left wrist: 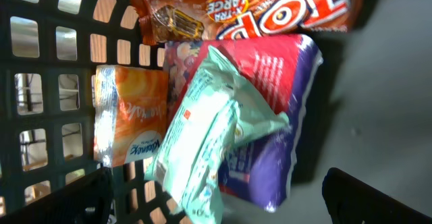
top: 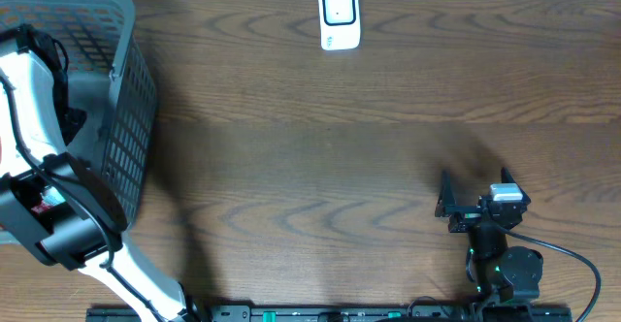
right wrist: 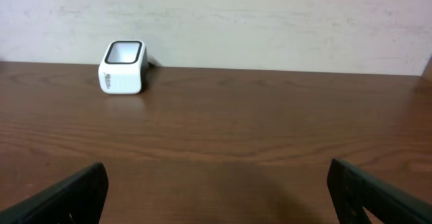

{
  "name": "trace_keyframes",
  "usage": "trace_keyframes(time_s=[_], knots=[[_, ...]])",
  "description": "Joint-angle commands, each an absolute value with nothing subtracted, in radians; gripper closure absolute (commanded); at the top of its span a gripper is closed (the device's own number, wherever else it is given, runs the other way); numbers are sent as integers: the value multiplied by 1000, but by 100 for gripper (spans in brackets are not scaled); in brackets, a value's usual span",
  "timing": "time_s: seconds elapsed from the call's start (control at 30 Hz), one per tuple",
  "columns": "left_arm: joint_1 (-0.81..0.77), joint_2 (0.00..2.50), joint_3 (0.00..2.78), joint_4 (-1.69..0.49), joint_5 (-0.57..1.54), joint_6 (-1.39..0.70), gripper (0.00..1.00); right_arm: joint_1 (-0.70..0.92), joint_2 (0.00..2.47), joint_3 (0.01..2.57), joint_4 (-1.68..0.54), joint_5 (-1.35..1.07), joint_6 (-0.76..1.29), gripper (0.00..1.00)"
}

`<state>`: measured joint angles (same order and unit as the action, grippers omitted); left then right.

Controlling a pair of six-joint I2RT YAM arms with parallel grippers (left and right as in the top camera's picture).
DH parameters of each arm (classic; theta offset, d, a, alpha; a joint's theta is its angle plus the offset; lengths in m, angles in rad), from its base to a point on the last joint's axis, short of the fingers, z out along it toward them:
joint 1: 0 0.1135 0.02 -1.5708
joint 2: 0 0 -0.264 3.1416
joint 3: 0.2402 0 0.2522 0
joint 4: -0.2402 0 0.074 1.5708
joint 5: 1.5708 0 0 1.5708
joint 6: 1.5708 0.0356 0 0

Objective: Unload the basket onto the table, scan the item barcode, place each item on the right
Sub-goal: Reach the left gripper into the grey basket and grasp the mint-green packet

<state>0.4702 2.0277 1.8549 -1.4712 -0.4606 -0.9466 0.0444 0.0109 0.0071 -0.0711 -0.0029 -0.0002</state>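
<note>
Closest to the lens, the left tool (left wrist: 223, 207) hangs inside the grey basket (left wrist: 40, 82), fingers spread wide and holding nothing. Between them, on top of the heap, lies a mint-green packet (left wrist: 206, 136). An orange packet (left wrist: 128, 116) sits off the tool's left finger against the mesh, and a red-and-purple bag (left wrist: 277, 75) lies underneath. The green packet looks the easiest pick: pinch it across its narrow width, lift it clear of the basket wall, then turn the barcode, which I cannot find from here, towards the scanner (top: 340, 16). That small white box stands well ahead of the right tool (right wrist: 217, 177) and off to its left. The right tool waits well above the counter, wide and empty. The counter (top: 310, 147) is dark wood grain, ending at a pale wall (right wrist: 270, 21).
</note>
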Motion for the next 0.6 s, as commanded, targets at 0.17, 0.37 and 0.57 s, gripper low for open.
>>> trace_keyframes(time_s=[0.17,0.37,0.57], knots=[[505,2040,1744,-1441,-510,-997,2,54,6,6,-75,-2,14,1],[512,2040,1640,-1376,-508,-997,2,54,6,5,-75,-2,14,1],[512,2040,1546,-1269,-465,-965,2,54,7,5,-75,-2,14,1]])
